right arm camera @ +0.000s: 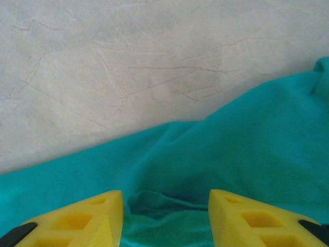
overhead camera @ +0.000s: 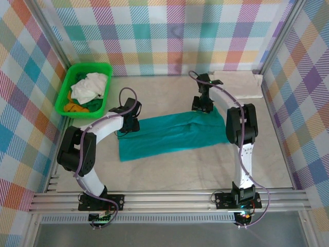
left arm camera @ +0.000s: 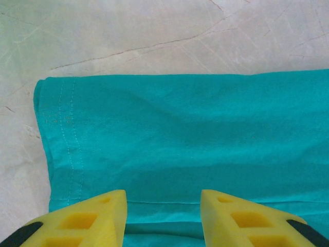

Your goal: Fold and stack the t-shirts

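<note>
Table point(overhead camera: 169, 170) first: pale, and mid-frame in the top view lies the teal t-shirt point(overhead camera: 169, 136), a long band running lower left to upper right. We judge we're mid-fold, w/ both arms at the band's upper edge.

Left gripper point(left arm camera: 162, 193) hangs over the band's left end. Its yellow fingers are parted and have nothing pinched. The flat cloth and its stitched hem point(left arm camera: 69, 134) sit at centre-left of the left wrist view.

Right gripper point(right arm camera: 165, 193) is over the right end, about as far apart and also empty. The cloth there is rucked into a small pucker point(right arm camera: 154, 203) at the bottom centre of the right wrist view.

To do this well, we want both sets of fingers down on the edge at once, biting every layer. Then we lift level and carry across together so the middle doesn't sag. The right side probably needs its bite beyond that pucker, or the crease gets folded in.

Containers now. The green basket point(overhead camera: 68, 82) is in the upper left of the top view. A crumpled white t-shirt point(overhead camera: 88, 86) is on top inside it. A green t-shirt point(overhead camera: 95, 104) shows at its lower right and an orange t-shirt point(overhead camera: 72, 107) at its lower left. All three are unfolded.

A cream t-shirt point(overhead camera: 239, 85) lies flat at the upper right, looking folded.
</note>
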You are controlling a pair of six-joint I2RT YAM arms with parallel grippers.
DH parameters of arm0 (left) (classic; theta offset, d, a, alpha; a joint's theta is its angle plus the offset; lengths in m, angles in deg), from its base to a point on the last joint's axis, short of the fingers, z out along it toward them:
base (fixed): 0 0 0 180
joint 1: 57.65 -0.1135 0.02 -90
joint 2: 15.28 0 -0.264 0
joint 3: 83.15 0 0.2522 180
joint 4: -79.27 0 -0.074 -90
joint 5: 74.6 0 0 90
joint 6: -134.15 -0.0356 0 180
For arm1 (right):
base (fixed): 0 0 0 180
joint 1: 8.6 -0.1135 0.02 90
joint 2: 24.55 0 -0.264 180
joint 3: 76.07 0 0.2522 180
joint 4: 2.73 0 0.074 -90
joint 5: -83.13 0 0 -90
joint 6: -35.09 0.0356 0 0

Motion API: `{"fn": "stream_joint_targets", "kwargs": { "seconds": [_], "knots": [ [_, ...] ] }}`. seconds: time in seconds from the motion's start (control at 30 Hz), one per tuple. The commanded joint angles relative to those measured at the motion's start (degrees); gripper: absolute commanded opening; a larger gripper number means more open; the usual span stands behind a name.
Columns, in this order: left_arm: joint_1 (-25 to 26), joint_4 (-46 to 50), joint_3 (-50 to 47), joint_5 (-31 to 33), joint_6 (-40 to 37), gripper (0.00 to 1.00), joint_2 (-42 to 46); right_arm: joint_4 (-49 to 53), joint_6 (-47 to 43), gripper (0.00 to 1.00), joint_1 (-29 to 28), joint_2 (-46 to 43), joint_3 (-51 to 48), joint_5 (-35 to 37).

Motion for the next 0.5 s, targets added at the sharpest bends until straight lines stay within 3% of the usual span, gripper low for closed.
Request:
{"fn": "stream_joint_targets", "kwargs": {
  "seconds": [0.0,0.17,0.37,0.47],
  "knots": [
    [0.3,-0.1,-0.3,1.2,0.4,0.42,-0.7,3.1,1.5,0.48,-0.9,2.7,3.2,0.5],
    [0.3,-0.7,-1.3,1.7,0.6,0.41,-1.1,5.9,1.9,0.46,-1.5,6.3,8.3,2.2],
    [0.3,-1.1,-1.9,2.1,0.4,0.41,-1.1,7.2,1.8,0.2,-2.0,6.3,9.8,3.8],
    [0.2,-1.2,-1.9,2.1,0.2,0.41,-1.2,8.0,1.8,0.12,-2.8,3.8,9.4,5.9]
  ]
}}
